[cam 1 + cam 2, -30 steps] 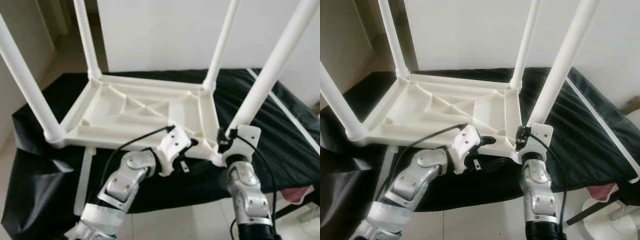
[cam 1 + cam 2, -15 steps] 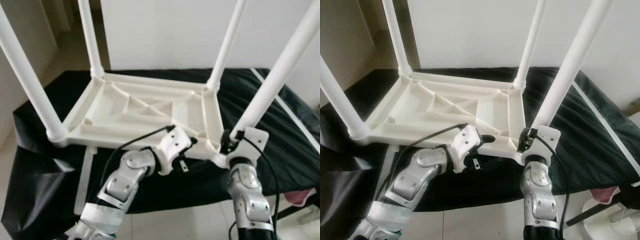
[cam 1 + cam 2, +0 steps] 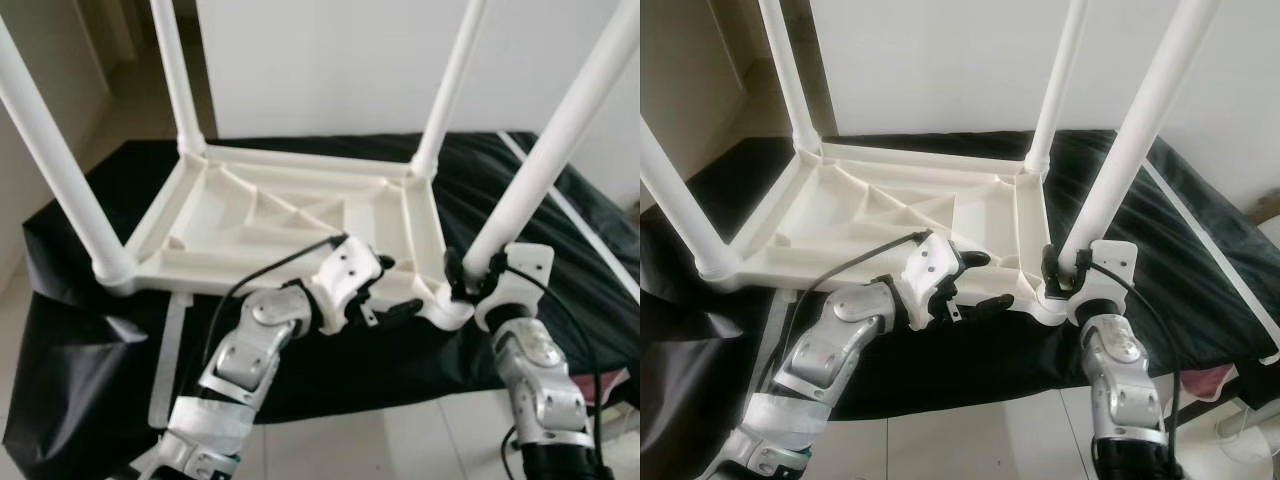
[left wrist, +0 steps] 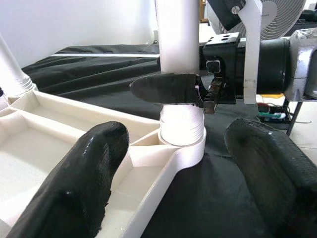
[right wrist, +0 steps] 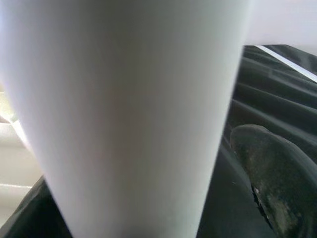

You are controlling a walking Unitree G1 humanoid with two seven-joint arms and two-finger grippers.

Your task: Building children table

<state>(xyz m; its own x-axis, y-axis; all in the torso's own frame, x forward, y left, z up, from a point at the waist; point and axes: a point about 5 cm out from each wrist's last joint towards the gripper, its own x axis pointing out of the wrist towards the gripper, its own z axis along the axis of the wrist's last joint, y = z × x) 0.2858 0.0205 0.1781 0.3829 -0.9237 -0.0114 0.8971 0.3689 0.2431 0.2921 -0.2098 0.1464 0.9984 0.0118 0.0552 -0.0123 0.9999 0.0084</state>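
— Where's the table?
— The white table [image 3: 290, 215] lies upside down on the black cloth [image 3: 90, 330], legs up.
— And the hands?
— The right hand [image 4: 171, 89] is open around the near right leg [image 3: 545, 160] just above its socket. The left hand [image 3: 985, 285], fingers spread, grips nothing beside the frame's near edge.

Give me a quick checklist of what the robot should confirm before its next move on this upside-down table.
1. Right gripper around the near right leg just above its socket: ok.
2. That leg seated fully in its corner socket: cannot tell; it looks down, but the joint is not clearly shown.
3. Left gripper open and clear of the frame: ok.
4. All four legs standing up: ok.
5. Frame lying flat on the black cloth: ok.
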